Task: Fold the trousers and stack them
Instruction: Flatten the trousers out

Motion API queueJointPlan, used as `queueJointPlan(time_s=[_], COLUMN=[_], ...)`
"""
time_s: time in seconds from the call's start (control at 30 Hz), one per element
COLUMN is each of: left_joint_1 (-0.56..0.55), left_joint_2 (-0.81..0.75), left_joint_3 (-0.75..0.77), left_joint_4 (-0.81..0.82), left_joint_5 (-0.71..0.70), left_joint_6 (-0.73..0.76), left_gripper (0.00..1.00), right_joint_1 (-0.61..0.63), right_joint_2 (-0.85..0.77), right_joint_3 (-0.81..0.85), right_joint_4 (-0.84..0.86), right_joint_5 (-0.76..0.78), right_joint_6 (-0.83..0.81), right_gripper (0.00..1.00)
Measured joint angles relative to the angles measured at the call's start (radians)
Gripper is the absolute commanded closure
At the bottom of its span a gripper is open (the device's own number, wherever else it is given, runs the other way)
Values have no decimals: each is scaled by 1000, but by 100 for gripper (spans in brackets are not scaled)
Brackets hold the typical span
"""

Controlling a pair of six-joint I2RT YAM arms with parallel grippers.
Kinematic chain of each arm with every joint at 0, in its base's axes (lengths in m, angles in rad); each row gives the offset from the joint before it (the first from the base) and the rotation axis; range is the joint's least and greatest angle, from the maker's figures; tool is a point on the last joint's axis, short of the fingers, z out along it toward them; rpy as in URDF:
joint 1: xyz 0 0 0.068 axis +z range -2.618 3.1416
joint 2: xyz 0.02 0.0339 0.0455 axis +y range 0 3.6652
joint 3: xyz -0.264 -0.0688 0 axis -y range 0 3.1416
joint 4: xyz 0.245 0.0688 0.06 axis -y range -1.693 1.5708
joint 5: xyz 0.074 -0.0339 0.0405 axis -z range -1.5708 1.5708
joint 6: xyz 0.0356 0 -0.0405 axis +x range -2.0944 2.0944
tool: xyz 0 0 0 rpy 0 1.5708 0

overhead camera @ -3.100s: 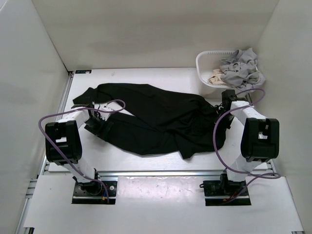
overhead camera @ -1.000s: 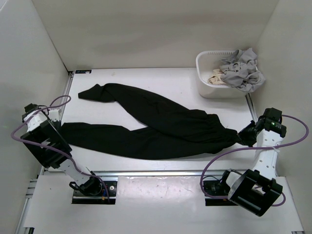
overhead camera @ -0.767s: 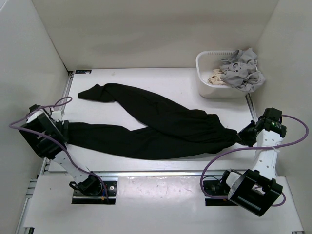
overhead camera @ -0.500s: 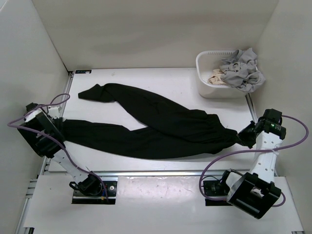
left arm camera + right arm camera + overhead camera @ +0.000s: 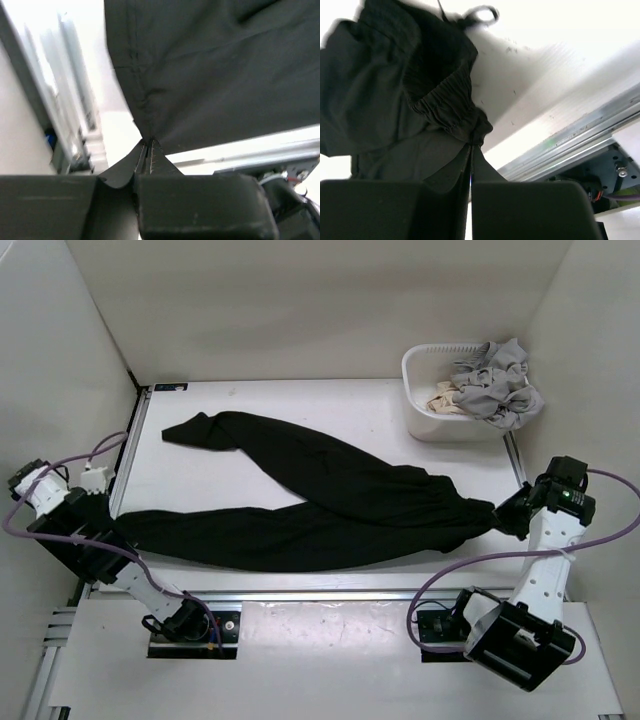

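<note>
The black trousers (image 5: 320, 500) lie stretched across the table, one leg running to the far left (image 5: 190, 430), the other along the near side. My left gripper (image 5: 108, 525) is shut on the hem of the near leg (image 5: 150, 100) at the table's left edge; in the left wrist view the jaws (image 5: 147, 150) pinch the cloth's corner. My right gripper (image 5: 503, 517) is shut on the elastic waistband (image 5: 450, 107) at the right; the right wrist view shows the gathered band bunched at the closed fingertips (image 5: 471, 147).
A white basket (image 5: 425, 405) at the back right holds light grey garments (image 5: 495, 380) and a beige cloth (image 5: 445, 397). Metal rails run along the table's left edge (image 5: 130, 455) and near edge (image 5: 330, 595). White walls enclose the table on three sides.
The left gripper opened briefly, then shut on the leg hem and pulled it further left and nearer. The right gripper drew the waistband slightly right. The trousers lie straighter.
</note>
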Motion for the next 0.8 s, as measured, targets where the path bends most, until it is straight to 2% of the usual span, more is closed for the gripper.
queueJointPlan(time_s=[0.17, 0.3, 0.4, 0.5, 0.63, 0.73, 0.8], left_joint_1=[-27, -107, -166, -200, -204, -204, -212], left_joint_2=[20, 108, 145, 167, 186, 208, 230], left_joint_3=[146, 297, 349, 366, 353, 362, 393], left_joint_4=[-123, -144, -141, -135, -136, -144, -148], left_joint_5=[-39, -57, -75, -91, -132, -154, -164], left_joint_6=[-2, -40, -63, -79, -89, -90, -97], left_gripper=[86, 86, 86, 86, 86, 86, 86], right_joint_1=[-7, -8, -7, -7, -7, -7, -7], right_joint_2=[22, 119, 160, 120, -13, -24, -7], right_joint_3=[144, 361, 423, 356, 77, -53, -70], right_joint_4=[-30, -11, 45, 58, 77, 48, 45], right_joint_5=[10, -75, -147, -143, -136, -135, -132], right_joint_6=[16, 23, 26, 26, 27, 29, 28], right_gripper=[100, 100, 100, 100, 100, 100, 100])
